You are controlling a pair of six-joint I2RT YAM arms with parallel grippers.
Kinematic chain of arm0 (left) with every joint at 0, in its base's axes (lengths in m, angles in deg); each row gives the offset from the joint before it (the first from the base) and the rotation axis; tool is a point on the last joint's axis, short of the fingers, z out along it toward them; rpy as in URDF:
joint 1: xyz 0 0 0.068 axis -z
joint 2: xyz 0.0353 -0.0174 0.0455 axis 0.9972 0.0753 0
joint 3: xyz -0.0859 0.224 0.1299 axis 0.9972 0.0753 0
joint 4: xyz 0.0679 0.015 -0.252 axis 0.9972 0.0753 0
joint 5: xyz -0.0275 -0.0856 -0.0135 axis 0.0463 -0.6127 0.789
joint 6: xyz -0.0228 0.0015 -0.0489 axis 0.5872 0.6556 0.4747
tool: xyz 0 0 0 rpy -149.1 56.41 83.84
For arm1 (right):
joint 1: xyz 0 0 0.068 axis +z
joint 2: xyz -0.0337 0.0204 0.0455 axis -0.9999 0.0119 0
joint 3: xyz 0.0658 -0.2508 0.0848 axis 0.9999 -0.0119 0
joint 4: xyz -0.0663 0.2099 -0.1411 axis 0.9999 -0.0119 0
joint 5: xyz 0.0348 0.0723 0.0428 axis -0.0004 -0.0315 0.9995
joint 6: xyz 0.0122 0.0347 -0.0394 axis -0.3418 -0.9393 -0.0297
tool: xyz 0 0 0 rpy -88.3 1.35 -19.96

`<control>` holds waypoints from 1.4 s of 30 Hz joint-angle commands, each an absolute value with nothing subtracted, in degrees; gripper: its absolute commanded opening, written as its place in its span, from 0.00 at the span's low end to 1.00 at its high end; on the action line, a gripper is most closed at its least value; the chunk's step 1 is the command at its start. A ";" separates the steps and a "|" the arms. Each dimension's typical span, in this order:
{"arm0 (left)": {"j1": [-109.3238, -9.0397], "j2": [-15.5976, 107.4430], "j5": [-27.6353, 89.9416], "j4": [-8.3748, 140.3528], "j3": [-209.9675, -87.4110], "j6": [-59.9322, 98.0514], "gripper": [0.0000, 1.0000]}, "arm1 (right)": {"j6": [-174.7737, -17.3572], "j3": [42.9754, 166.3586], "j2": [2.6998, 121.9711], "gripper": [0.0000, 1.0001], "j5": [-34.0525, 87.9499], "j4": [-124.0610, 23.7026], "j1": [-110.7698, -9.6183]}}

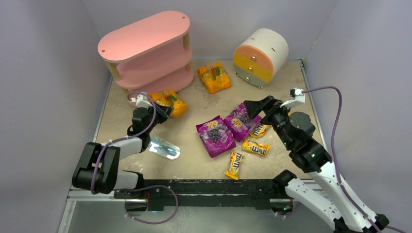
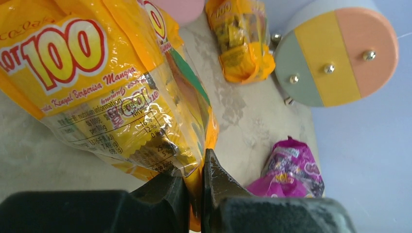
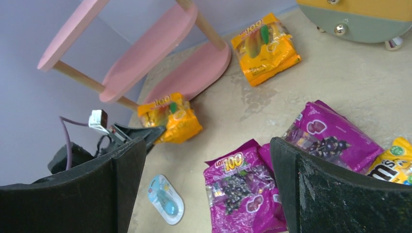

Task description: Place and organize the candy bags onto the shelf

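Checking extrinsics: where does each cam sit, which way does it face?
Top external: above, behind the bases, looking down at the table; left arm and right arm show.
Left wrist: faces the drum cabinet; shut left pincer grips an orange bag.
Right wrist: faces the shelf over a purple bag; open right pincer frames it.
Shared: both wrists see the loose orange bag.

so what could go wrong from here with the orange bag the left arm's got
The left gripper pinches only the thin edge of the orange bag, so the glossy film may slip out on lifting. It looks bulky and floppy, so it could snag a board of the pink shelf going in.
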State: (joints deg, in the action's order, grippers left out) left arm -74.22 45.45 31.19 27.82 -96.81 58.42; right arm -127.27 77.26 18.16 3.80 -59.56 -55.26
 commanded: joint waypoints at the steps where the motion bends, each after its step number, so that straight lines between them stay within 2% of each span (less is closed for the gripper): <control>1: -76.52 48.12 26.56 5.37 -102.87 56.12 0.00 | -124.76 78.12 16.98 0.99 2.27 -60.87 -55.31; 5: -76.54 50.35 23.36 5.86 -106.60 54.70 0.00 | -124.44 77.73 17.09 0.99 1.96 -60.46 -55.31; 12: -78.38 58.10 28.82 8.14 -110.22 53.91 0.00 | -123.87 78.26 17.14 0.99 1.46 -61.39 -55.31; 22: -83.41 78.27 23.46 -6.97 -114.45 62.60 0.00 | -124.16 78.84 15.18 0.99 2.86 -61.38 -55.31; 27: -83.86 80.29 24.40 -2.30 -115.29 63.46 0.01 | -124.45 79.05 15.28 0.99 3.22 -61.97 -55.31; 29: -84.02 80.10 24.68 -1.15 -115.11 63.68 0.09 | -124.56 78.96 15.33 0.99 3.14 -61.87 -55.31; 33: -84.02 78.39 27.53 7.01 -115.82 63.72 0.36 | -124.78 78.94 15.61 0.99 3.31 -61.78 -55.31; 34: -84.10 77.89 27.95 8.56 -115.84 64.01 0.40 | -124.79 78.95 15.62 0.99 3.27 -61.91 -55.31; 35: -84.17 77.22 28.28 9.83 -115.73 63.36 0.50 | -124.80 78.95 15.55 0.99 3.19 -62.01 -55.31; 36: -84.18 76.39 29.09 11.98 -115.72 63.07 0.55 | -124.80 78.95 15.47 0.99 3.02 -62.08 -55.31; 42: -84.11 67.91 35.39 25.78 -115.36 58.08 0.69 | -124.85 78.56 15.50 0.99 2.68 -62.15 -55.31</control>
State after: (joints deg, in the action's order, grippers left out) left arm -82.79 74.54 27.60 14.53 -113.73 62.13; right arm -124.80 77.28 15.36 3.54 -62.71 -55.26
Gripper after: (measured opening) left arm 0.640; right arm 0.987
